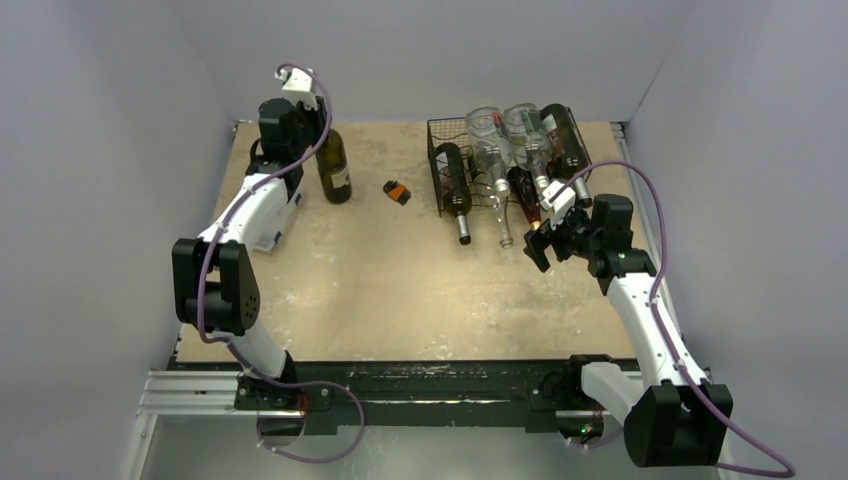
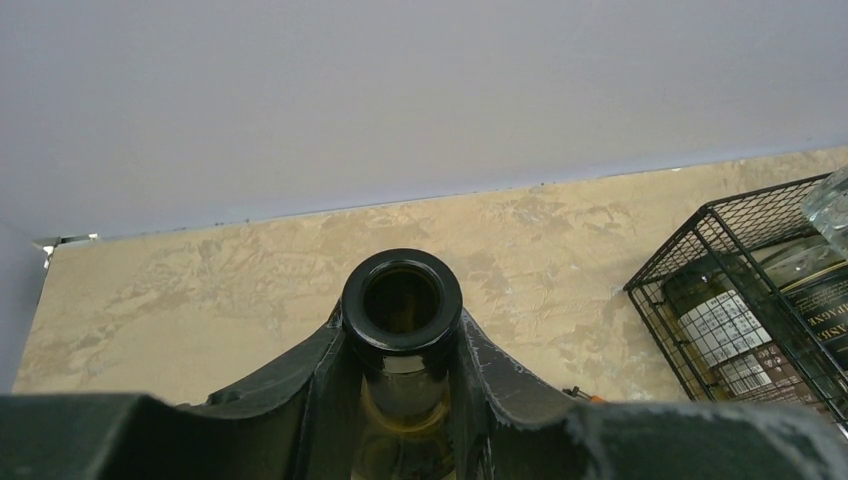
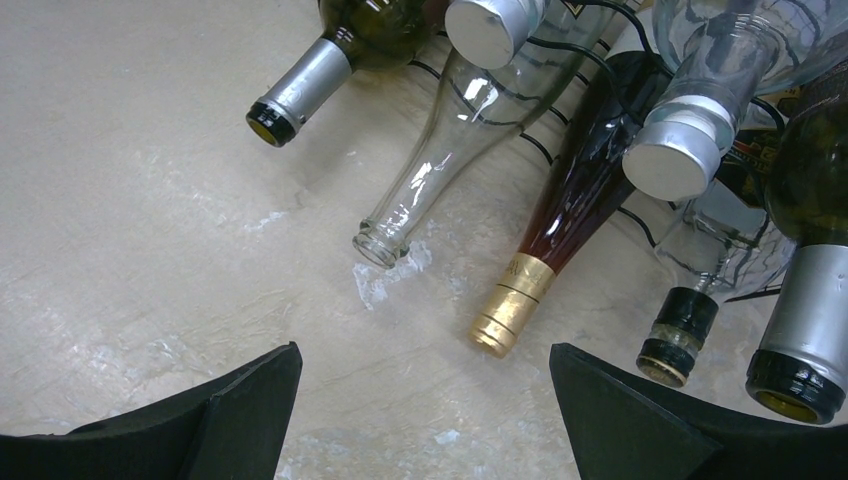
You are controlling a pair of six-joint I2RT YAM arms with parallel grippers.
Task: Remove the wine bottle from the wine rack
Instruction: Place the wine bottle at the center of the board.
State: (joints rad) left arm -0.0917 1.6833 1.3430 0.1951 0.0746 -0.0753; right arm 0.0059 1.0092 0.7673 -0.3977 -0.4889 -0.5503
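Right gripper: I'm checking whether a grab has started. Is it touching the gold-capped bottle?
Apart. The right wrist view shows a strip of bare table between the open right gripper and the cap end of the gold-capped bottle.

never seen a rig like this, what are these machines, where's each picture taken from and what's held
Two robot arms stand at the near edge of a table. One picture looks down from above; the other two come from a camera on each wrist. On the table: a black wire wine rack holding lying bottles, and an orange-and-black object. The left gripper is shut on the neck of an upright dark bottle apart from the rack. The right gripper is open and empty, facing the bottle necks.
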